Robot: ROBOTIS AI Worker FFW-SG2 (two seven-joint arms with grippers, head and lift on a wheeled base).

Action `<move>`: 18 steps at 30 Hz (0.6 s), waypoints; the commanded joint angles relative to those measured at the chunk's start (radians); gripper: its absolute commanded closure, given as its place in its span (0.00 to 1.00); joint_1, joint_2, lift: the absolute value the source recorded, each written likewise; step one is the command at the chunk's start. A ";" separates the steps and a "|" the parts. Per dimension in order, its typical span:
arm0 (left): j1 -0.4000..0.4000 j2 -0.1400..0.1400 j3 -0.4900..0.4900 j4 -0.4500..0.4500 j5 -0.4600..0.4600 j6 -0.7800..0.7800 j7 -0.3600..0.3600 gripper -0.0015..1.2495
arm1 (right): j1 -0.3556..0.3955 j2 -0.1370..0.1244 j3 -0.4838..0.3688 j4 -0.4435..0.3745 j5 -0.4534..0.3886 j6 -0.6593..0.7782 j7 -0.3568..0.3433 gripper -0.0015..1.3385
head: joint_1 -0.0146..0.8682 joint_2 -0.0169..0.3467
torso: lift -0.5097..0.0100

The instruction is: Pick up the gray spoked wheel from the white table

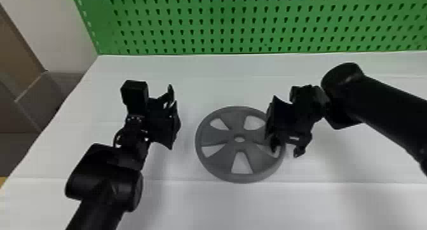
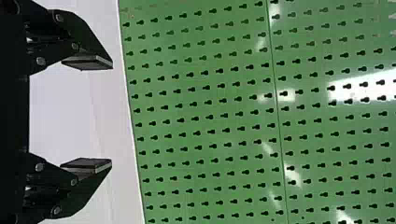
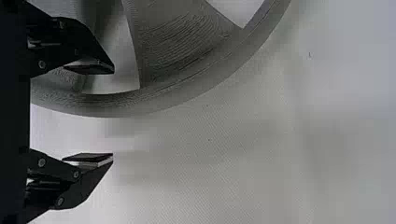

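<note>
Whole gray spoked wheel (image 1: 216, 137) lay on the counter (image 1: 222, 207) in the head view, right gripper (image 1: 286, 148) at its right edge, left gripper (image 1: 172, 97) apart, in wrist views both jaws stood widely open, wheel's rim seen between the right ones, touching unclear.

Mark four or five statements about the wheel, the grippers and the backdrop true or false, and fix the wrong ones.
1. The gray spoked wheel lies flat on the white table. True.
2. The left gripper is shut. False: its fingers stand apart.
3. In the head view, the right gripper partly covers the wheel. True.
4. A red board stands behind the table. False: the pegboard there is green.
5. The right gripper's fingers are open. True.
</note>
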 commanded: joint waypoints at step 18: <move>-0.002 0.000 -0.005 0.000 -0.003 0.002 -0.001 0.40 | -0.006 0.009 -0.007 0.000 0.040 -0.003 0.000 0.66 | 0.90 0.33 | 0.84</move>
